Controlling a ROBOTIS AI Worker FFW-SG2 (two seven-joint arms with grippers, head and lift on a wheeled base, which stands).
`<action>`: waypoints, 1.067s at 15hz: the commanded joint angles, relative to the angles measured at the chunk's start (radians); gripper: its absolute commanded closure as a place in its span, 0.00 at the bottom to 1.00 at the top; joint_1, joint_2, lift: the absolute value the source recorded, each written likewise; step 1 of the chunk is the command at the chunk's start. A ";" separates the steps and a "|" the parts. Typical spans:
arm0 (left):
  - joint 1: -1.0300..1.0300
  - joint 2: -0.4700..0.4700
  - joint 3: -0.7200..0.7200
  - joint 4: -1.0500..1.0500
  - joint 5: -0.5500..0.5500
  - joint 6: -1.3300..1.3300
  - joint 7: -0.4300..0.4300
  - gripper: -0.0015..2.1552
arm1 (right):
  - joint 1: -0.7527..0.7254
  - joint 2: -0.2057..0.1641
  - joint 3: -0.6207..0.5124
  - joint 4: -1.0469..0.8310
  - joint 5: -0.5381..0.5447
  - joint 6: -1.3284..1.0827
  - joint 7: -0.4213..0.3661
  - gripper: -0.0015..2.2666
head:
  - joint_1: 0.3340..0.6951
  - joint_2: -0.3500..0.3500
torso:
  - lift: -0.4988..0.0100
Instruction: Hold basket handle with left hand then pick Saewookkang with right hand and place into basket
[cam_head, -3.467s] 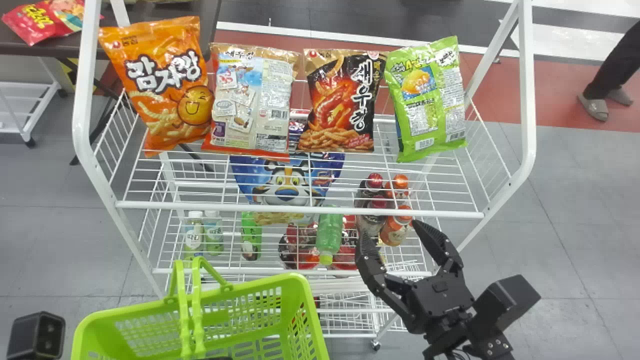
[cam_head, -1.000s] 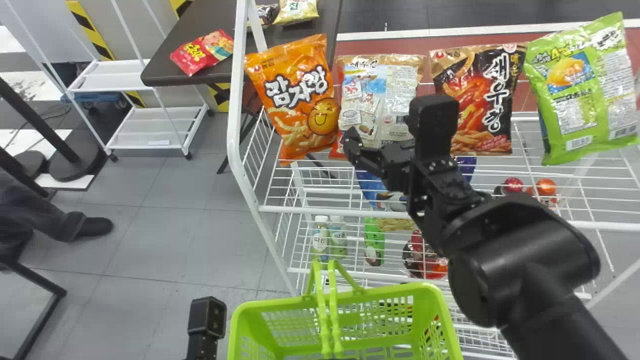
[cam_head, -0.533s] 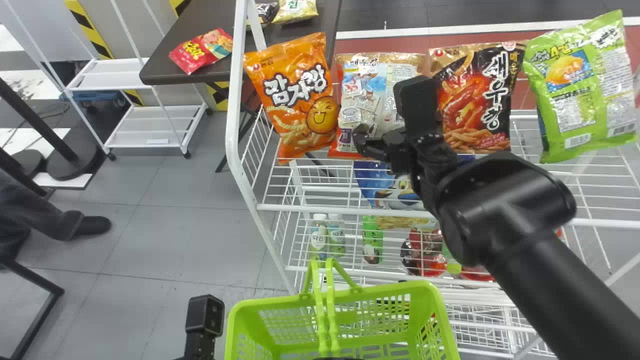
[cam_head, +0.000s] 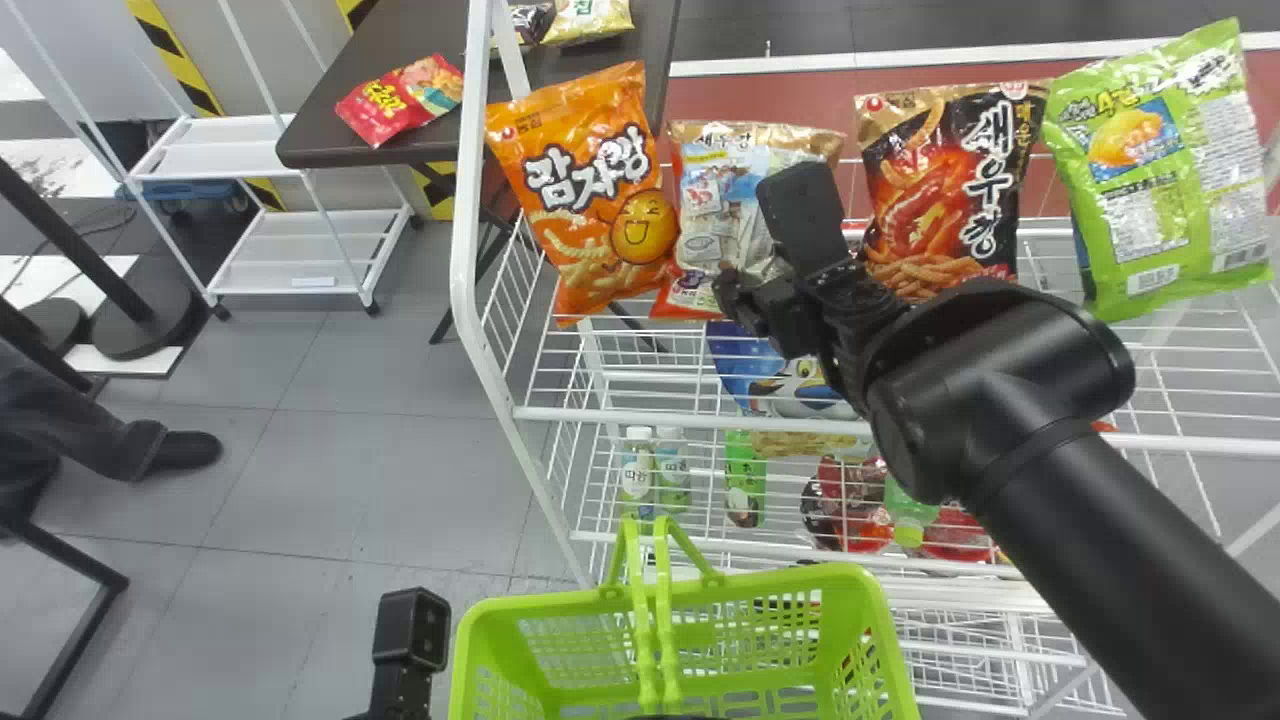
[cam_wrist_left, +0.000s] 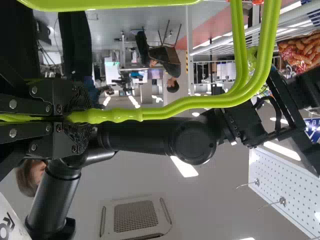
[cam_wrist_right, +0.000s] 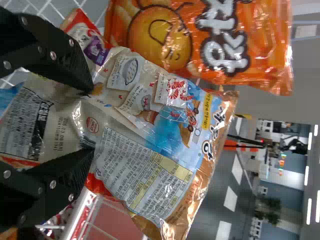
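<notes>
- At eleven o'clock in the head view, a red packet (cam_head: 402, 100) lies on the dark table (cam_head: 345, 120).
- Near twelve, an orange snack bag (cam_head: 590, 190) stands at the left end of the white wire rack (cam_head: 600, 416).
- Near six, two small bottles (cam_head: 637, 475) stand side by side on the lower tier.
- Also at six, nearer the robot, is the green basket (cam_head: 800, 580), its two handles upright and together.
- The left gripper (cam_head: 676, 716), at six by the bottom edge, is clenched around the basket handle (cam_wrist_left: 125, 115), black fingers pressed on the grip.
- At one o'clock the Saewookkang (cam_head: 700, 190) stands mostly upright at the rack, between the orange bag and a black one, its back print toward the robot.
- The right gripper (cam_head: 735, 290), near two, is grasping the Saewookkang; the film creases between its fingertips.
- Just right of centre, at four, a blue bag (cam_head: 740, 365) with a cartoon face sits beneath the top shelf.
- At two, the black snack bag (cam_head: 930, 190) stands upright.
- Between two and three, a green bag (cam_head: 1160, 170) tilts slightly.
</notes>
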 joint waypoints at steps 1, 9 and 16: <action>0.000 0.001 0.003 0.000 0.000 0.032 0.000 1.00 | 0.030 0.001 -0.006 -0.033 0.027 0.006 -0.003 0.99 | 1.00 0.73 | 0.94; 0.000 0.003 0.006 0.003 -0.001 0.032 0.000 1.00 | 0.210 0.001 -0.031 -0.310 0.201 0.037 -0.015 0.99 | 1.00 0.75 | 0.94; -0.003 0.003 0.006 0.006 -0.001 0.032 0.002 1.00 | 0.391 0.001 -0.049 -0.705 0.264 0.294 -0.014 0.99 | 1.00 0.75 | 0.94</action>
